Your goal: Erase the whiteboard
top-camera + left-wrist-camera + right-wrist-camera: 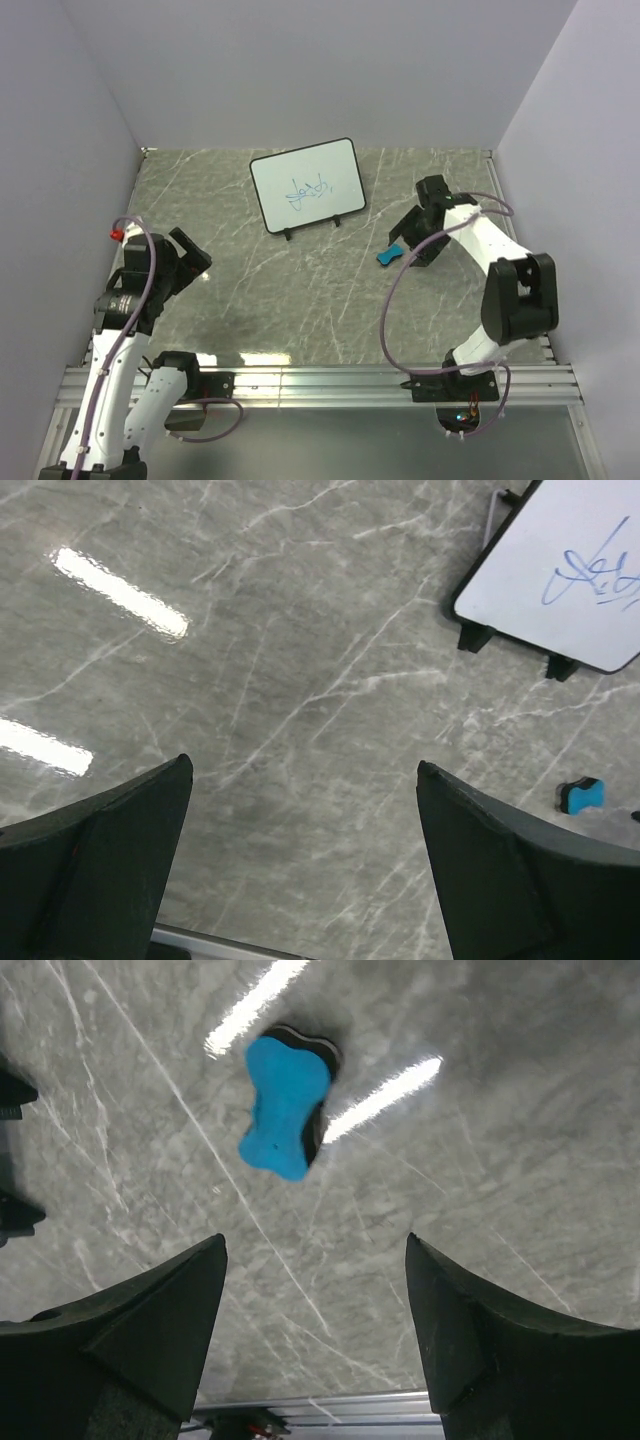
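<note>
Right wrist view shows the right gripper (315,1248) spread and empty with the blue eraser (287,1105) at twelve o'clock beyond its fingertips, so closing here would likely miss it, while the scribbled whiteboard (306,186) sits at the eraser's ten o'clock and the left gripper (305,770) gapes empty.

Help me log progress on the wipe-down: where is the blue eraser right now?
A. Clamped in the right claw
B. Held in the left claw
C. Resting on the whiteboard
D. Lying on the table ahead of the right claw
D: the blue eraser lies flat on the table, ahead of the right claw, whose fingers stand apart with nothing between them.
</note>
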